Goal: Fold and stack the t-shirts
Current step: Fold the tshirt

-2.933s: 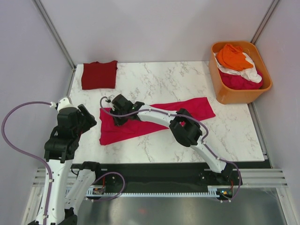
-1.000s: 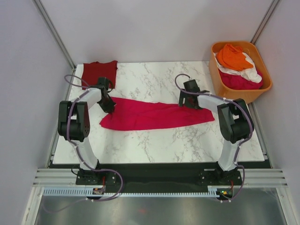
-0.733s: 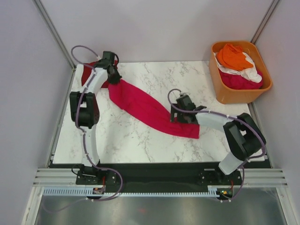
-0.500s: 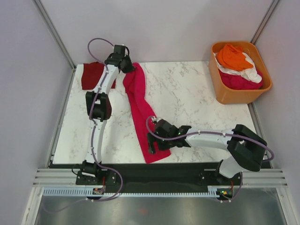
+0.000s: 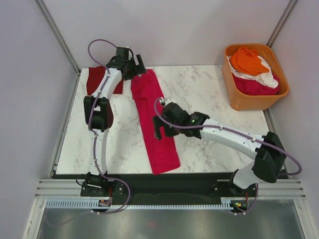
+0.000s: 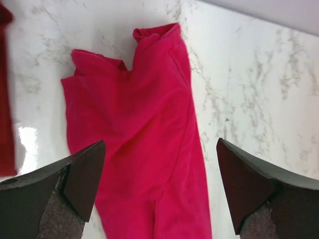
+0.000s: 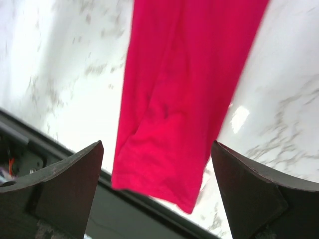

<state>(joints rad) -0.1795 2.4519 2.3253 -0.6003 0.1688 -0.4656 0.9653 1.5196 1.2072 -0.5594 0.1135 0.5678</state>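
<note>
Pink shirt released, turned lengthwise
Your left gripper, mostly open a second ago, now gapes wide above the shirt's far end. Your right gripper, also wide, hovers over its middle. Fold it shorter next.

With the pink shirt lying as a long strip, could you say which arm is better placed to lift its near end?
Probably the right: the right pincer hovers open over the shirt's near half; the left pincer is at its far end.
</note>
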